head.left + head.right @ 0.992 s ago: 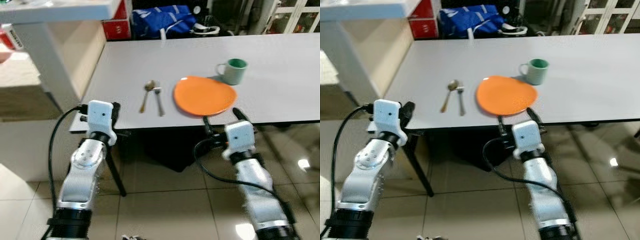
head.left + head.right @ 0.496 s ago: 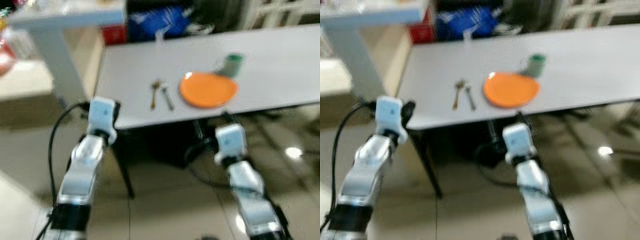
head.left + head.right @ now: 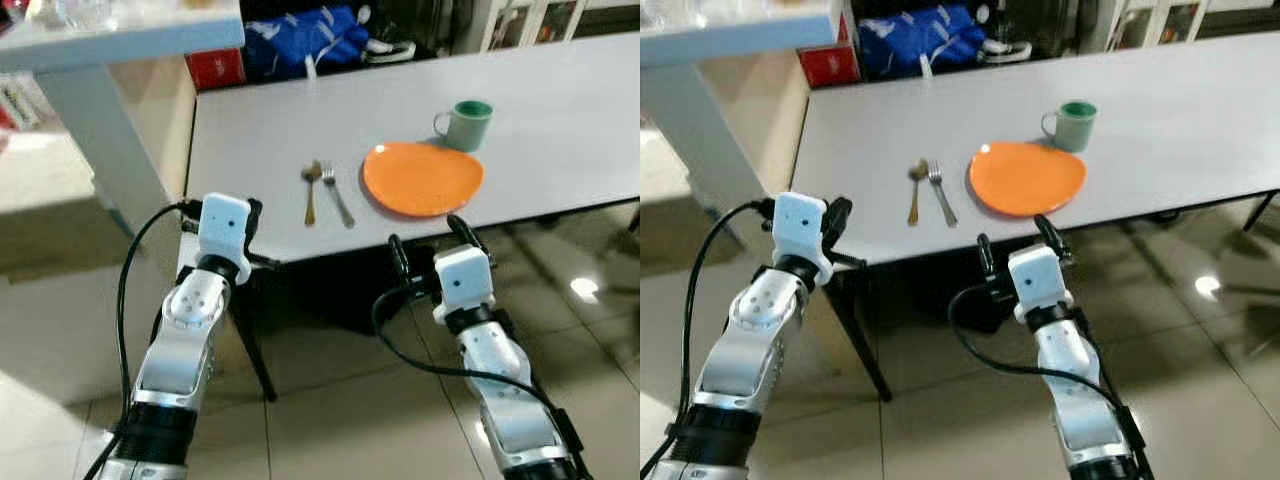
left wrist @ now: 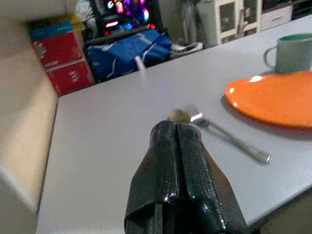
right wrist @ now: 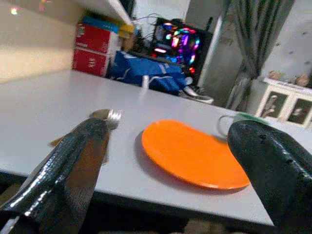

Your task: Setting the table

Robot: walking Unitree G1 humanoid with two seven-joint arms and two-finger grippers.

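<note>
Grey table [image 3: 560, 110] runs wide across the head view; its near edge cuts from lower left to right, with tiled floor [image 3: 330, 400] open below it. Orange plate [image 3: 423, 178] sits close to that near edge, rim just inside it. Green mug [image 3: 465, 125] stands just behind the plate's far right side, handle toward the robot's left. Spoon [image 3: 311, 188] and fork [image 3: 336, 196] lie side by side just left of the plate, bowl and tines pointing away, handles toward the edge; they are near each other at the far end and spread apart toward the near end. Wide bare tabletop to the left of the cutlery and to the right of the mug.

Left gripper [image 4: 176, 146] is held at the table's near left corner, fingers pressed together, holding nothing. Right gripper [image 3: 430, 238] is above table height and just in front of the near edge, short of the plate's front rim, fingers [image 5: 73, 165] spread wide apart and empty, plate seen between them in the wrist view.

Behind the table: blue bag [image 3: 300, 35], red box [image 3: 215, 68], and a white shelf unit [image 3: 110, 120] at far left beside the table's left end.
</note>
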